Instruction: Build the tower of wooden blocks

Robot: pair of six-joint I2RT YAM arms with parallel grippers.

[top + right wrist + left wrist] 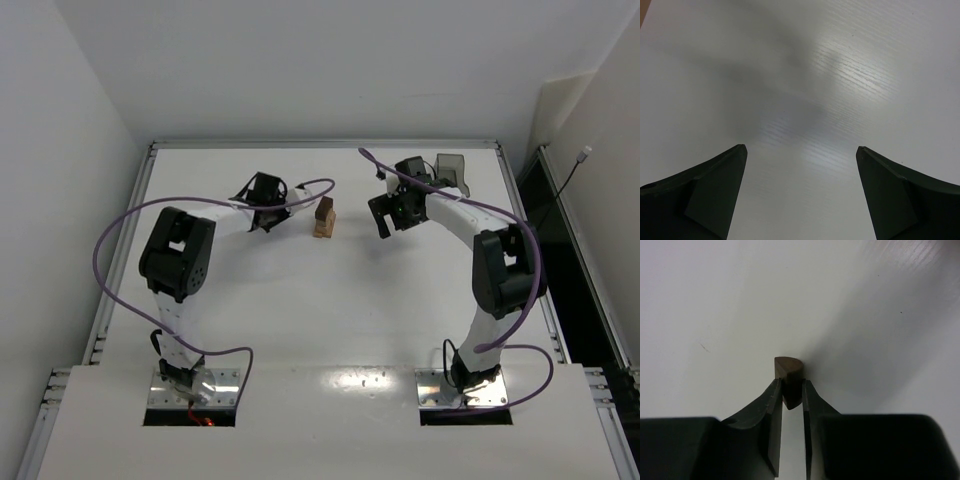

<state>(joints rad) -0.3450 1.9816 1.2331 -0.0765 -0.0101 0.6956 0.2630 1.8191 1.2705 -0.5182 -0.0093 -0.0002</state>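
Note:
The tower (324,220) stands at the back middle of the table, light tan pieces below and a dark brown one on top. My left gripper (268,215) is just left of it. In the left wrist view this gripper (790,386) is shut on a small dark brown half-round wood block (788,368), held above the bare white table. My right gripper (386,220) is to the right of the tower and apart from it. In the right wrist view it (801,150) is open wide and empty. Only a bit of the tower shows in each wrist view.
A translucent grey plastic tray (453,173) stands at the back right behind the right arm. Raised table rails (325,144) run along the back and sides. Purple cables loop over both arms.

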